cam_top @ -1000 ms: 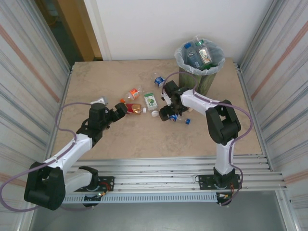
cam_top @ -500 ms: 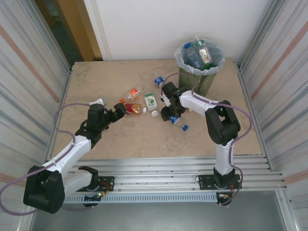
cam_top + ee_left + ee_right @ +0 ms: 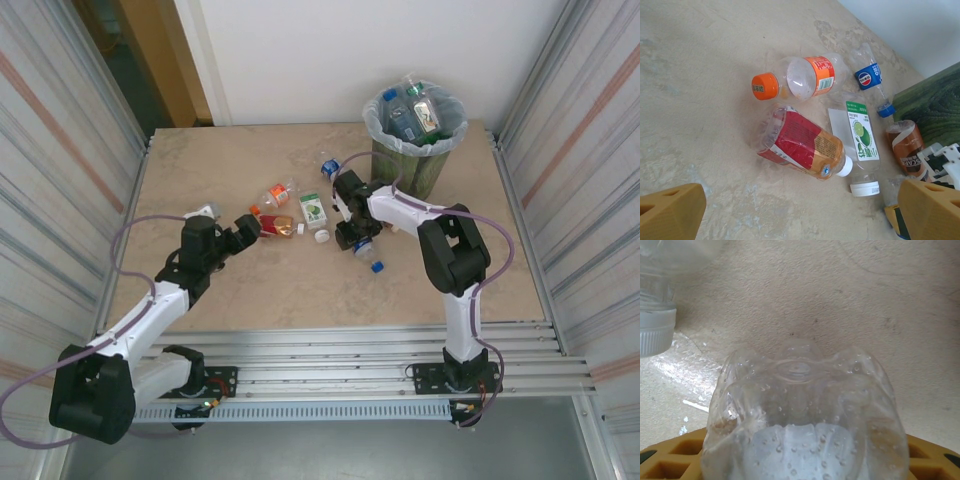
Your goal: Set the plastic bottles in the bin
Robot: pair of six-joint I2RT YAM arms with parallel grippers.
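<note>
Pincers of both arms are held low over the middle of the tabletop; the left pincer is seen toward the left edge, its jaws spread wide with nothing between them, and it is pointed at the scattered bottles. Just beyond its fingertips a crushed red-labelled bottle with a white cap is laid on its side, apart from both fingers.

The right pincer is placed near the centre, toward the right edge from the loose bottles; a clear bottle is clasped between its jaws, base toward the wrist camera and blue cap turned toward the near edge. The jaws are drawn in against the bottle's sides.

Farther on, a green-labelled bottle is laid beside the red-labelled one, its white cap toward the near edge; an orange-capped bottle is laid beyond the red-labelled one, nearer the far edge. A blue-labelled bottle is laid farther still, and a brown bottle is seen beside the right arm.

At the far right corner the bin is stood upright, its clear liner folded over the rim; several bottles are piled inside it.
</note>
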